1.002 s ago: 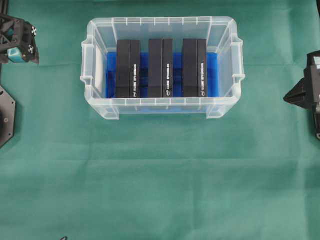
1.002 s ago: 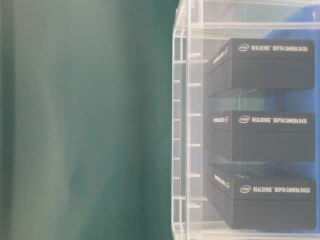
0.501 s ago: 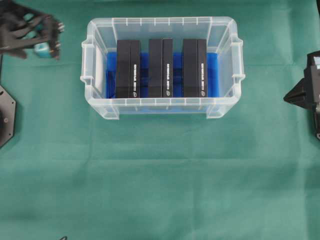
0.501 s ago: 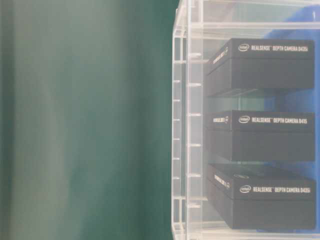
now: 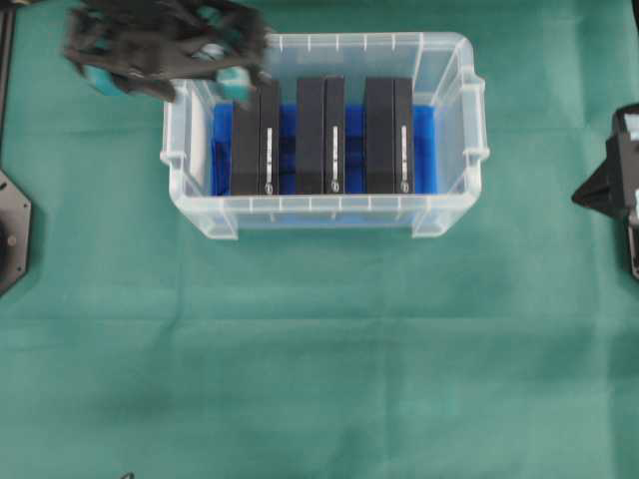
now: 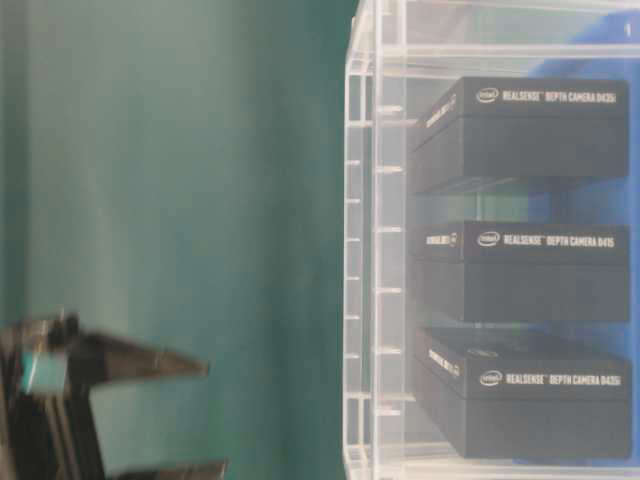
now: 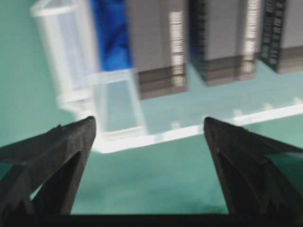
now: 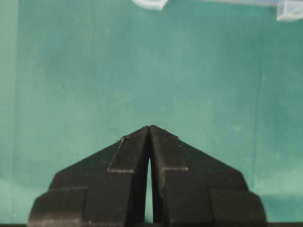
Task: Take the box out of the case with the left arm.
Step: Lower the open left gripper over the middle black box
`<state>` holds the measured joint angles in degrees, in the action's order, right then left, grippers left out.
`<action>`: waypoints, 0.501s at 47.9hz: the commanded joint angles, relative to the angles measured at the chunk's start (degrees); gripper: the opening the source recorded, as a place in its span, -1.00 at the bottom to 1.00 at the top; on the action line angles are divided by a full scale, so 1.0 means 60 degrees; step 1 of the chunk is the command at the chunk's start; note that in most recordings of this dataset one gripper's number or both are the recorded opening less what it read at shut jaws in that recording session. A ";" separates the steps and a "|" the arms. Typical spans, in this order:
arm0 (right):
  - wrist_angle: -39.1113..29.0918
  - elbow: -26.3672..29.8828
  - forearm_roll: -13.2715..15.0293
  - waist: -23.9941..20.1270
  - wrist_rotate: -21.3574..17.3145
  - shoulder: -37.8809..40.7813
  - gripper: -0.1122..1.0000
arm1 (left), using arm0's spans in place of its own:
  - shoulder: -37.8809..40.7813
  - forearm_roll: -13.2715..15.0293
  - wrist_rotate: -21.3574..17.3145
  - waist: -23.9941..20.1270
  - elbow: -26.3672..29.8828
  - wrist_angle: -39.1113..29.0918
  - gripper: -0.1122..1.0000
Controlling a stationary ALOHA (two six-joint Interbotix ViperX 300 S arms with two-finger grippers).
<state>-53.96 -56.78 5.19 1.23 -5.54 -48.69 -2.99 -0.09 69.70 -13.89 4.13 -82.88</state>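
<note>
- Three black RealSense camera boxes stand side by side inside the clear case (image 5: 324, 205), resting on its blue lining (image 5: 424, 150).
- The left box (image 5: 256, 137), middle box (image 5: 319, 135) and right box (image 5: 389, 135) are parallel with gaps between them. Each has its long axis running from the far wall of the case to the near wall.
- White lettering runs along that same axis on each box.
- The case sits on the far half of the green-covered bench (image 5: 319, 349), its own long side running left to right.
- The left claw (image 5: 165, 50) hovers over the far-left corner of the case, blurred with motion, its teal-padded fingers spread wide and holding nothing.
- From that claw the left box is the closest, lying just to the right and toward the near side; the other two lie farther right.
- In the left wrist view the spread fingers (image 7: 52, 156) frame the case rim, with the box ends beyond it.
- The left arm is plainly the nearer one. The right claw (image 8: 149, 130) is pressed together, empty, parked well off to the right over bare cloth.
- Judgement: no box is lifted yet; the reach is under way.
</note>
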 commanded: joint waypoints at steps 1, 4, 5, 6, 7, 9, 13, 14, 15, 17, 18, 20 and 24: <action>-0.0117 0.0249 -0.0015 0.0015 -0.0029 0.0029 -0.67 | 0.0410 -0.0029 0.0000 0.0117 0.0791 -0.0029 0.94; -0.0190 0.0249 -0.0015 0.0015 -0.0029 0.0029 -0.67 | 0.0762 -0.0029 0.0059 0.0176 0.1157 -0.0029 0.94; -0.0220 0.0249 -0.0015 0.0015 -0.0029 0.0029 -0.67 | 0.0850 -0.0029 0.0103 0.0190 0.1274 -0.0029 0.94; -0.0234 0.0249 0.0000 0.0015 -0.0029 0.0029 -0.67 | 0.0981 -0.0029 0.0132 0.0190 0.1377 -0.0044 0.94; -0.0249 0.0249 -0.0015 0.0015 -0.0015 0.0029 -0.67 | 0.1128 -0.0029 0.0190 0.0205 0.1538 -0.0029 0.94; -0.0293 0.0249 -0.0015 0.0015 -0.0015 0.0029 -0.67 | 0.1289 -0.0029 0.0278 0.0220 0.1729 -0.0044 0.94; -0.0337 0.0234 -0.0015 0.0015 -0.0015 0.0015 -0.67 | 0.1597 -0.0029 0.0410 0.0249 0.2051 -0.0044 0.94; -0.0352 0.0249 -0.0015 0.0015 -0.0015 0.0029 -0.67 | 0.1655 -0.0029 0.0425 0.0249 0.2124 -0.0044 0.94; -0.0366 0.0234 -0.0015 0.0015 -0.0015 0.0029 -0.67 | 0.1714 -0.0029 0.0454 0.0249 0.2183 -0.0044 0.94; -0.0381 0.0234 -0.0015 0.0015 -0.0015 0.0029 -0.67 | 0.1846 -0.0029 0.0483 0.0264 0.2300 -0.0044 0.94; -0.0396 0.0249 -0.0015 0.0015 0.0000 0.0029 -0.67 | 0.1919 -0.0029 0.0498 0.0264 0.2373 -0.0044 0.94; -0.0396 0.0234 -0.0015 0.0015 0.0000 0.0029 -0.67 | 0.2007 -0.0044 0.0513 0.0278 0.2461 -0.0044 0.94; -0.0396 0.0234 0.0000 0.0015 0.0000 0.0029 -0.67 | 0.2168 -0.0044 0.0527 0.0278 0.2622 -0.0059 0.94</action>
<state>-56.34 -56.69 5.19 1.23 -5.45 -48.69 10.28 -0.09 72.77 -12.39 17.58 -83.14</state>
